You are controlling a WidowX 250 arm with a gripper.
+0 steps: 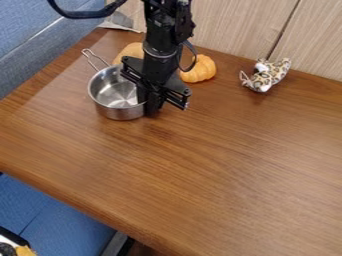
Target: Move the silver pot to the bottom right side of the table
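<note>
The black gripper (150, 101) hangs straight down at the right rim of the silver pot, low over the table and overlapping the pot's right edge in the view. Upright on the wooden table (220, 165), the silver pot (120, 111) stands at the upper left, its wire handle extending back and to the left. Part of the pot's right side is hidden behind the gripper.
Behind the gripper are an orange pumpkin (199, 69) and a tan rounded object (132, 51), partly covered by the arm. A leopard-spotted plush toy (268, 74) lies near the back wall at the right. Blue seating borders the table at left.
</note>
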